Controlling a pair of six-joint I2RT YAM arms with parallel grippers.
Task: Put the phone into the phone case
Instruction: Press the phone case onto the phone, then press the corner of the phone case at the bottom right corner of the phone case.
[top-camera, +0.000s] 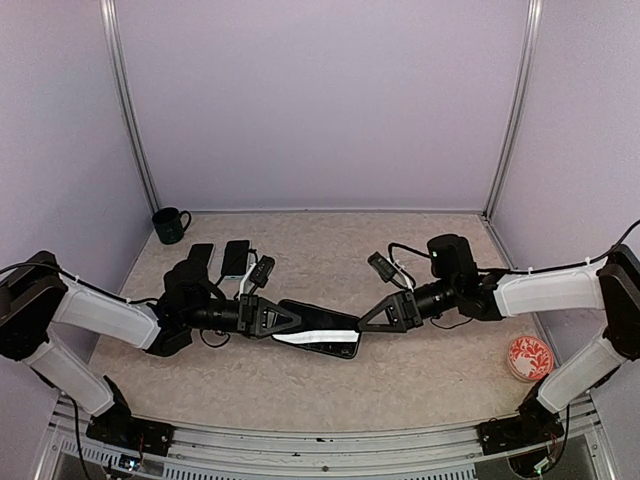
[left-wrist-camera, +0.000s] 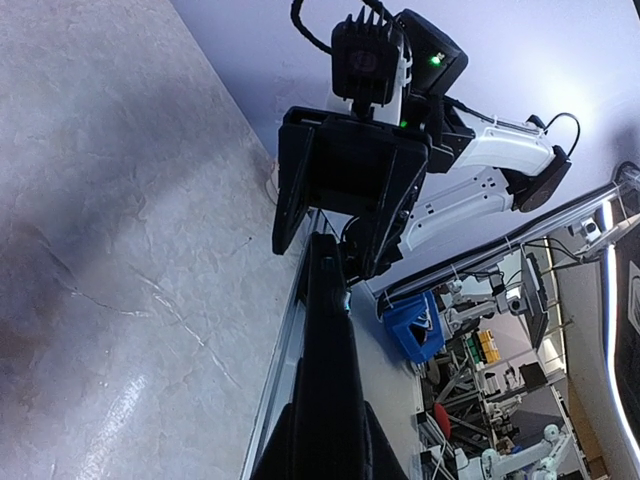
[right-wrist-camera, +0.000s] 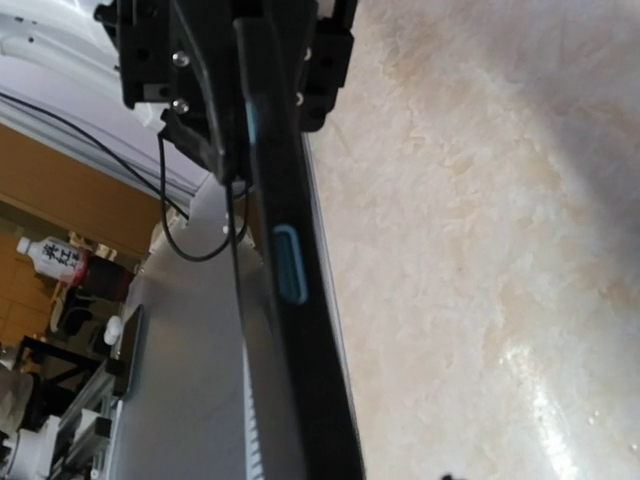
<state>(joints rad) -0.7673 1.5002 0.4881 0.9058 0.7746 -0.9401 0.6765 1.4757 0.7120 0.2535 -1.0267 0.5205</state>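
Observation:
A thin black slab hangs level above the table between both arms: the phone case (top-camera: 322, 322), with a glossy face that catches white glare, which I take for the phone (top-camera: 315, 340). I cannot tell how deep the phone sits in the case. My left gripper (top-camera: 287, 318) is shut on the slab's left end; its fingers (left-wrist-camera: 275, 452) clamp the black edge (left-wrist-camera: 330, 380). My right gripper (top-camera: 372, 318) is at the slab's right end, its jaws (left-wrist-camera: 345, 235) spread wider than the edge between them. In the right wrist view the case edge (right-wrist-camera: 300, 330) shows a teal side button (right-wrist-camera: 289, 262).
Two other dark phones (top-camera: 201, 254) (top-camera: 236, 258) lie at the back left, next to a dark mug (top-camera: 170, 225). A red patterned dish (top-camera: 530, 357) sits at the right near my right arm. Purple walls close the table on three sides.

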